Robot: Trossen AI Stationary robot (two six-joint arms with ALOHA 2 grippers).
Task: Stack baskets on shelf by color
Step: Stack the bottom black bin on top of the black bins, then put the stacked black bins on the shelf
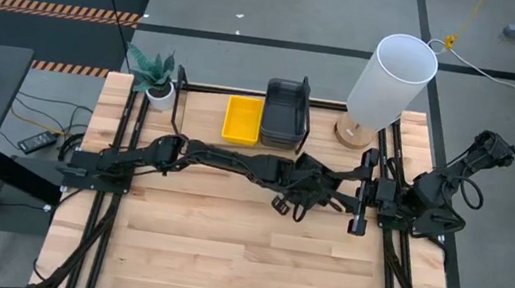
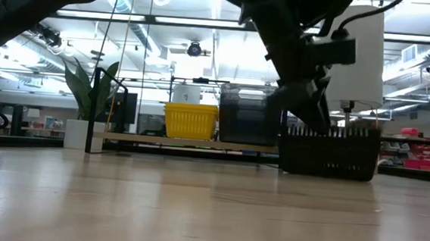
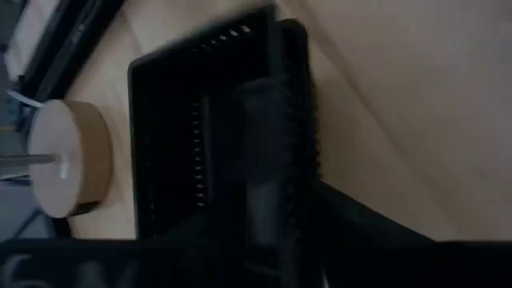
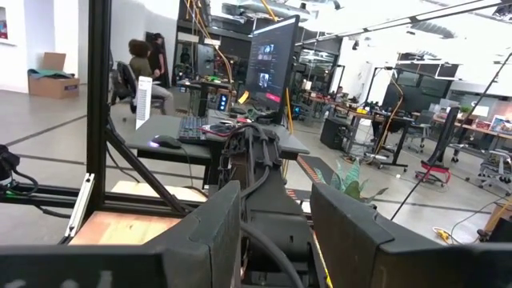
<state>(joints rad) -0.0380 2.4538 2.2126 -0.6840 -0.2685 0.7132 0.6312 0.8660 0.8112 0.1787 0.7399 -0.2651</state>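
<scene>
A black mesh basket (image 2: 328, 153) stands on the table in front of the lamp, filling the left wrist view (image 3: 208, 136). In the high view my left arm hides it. My left gripper (image 2: 306, 115) (image 1: 312, 187) comes down on it, opening at one wall. On the shelf (image 1: 203, 111) (image 2: 134, 138) at the far edge, a yellow basket (image 1: 243, 120) (image 2: 191, 120) and a dark grey basket (image 1: 285, 110) (image 2: 249, 115) rest side by side on the board. My right gripper (image 1: 351, 200) (image 4: 276, 232) waits open at the table's right, touching nothing. My left gripper is opening at the black mesh basket by one long wall (image 3: 292, 104). One finger (image 3: 260, 152) is inside the basket and the other is outside. The fingers come from above, slanting down. The basket sits level with its bottom (image 2: 326, 174) at the tabletop.
A tall white lamp (image 1: 393, 74) on a round wooden base (image 1: 352, 132) (image 3: 68, 156) stands close behind the black basket, at the shelf's right end. A potted plant (image 1: 154, 74) (image 2: 87, 100) stands at the shelf's left end. Bare wood lies toward the near edge.
</scene>
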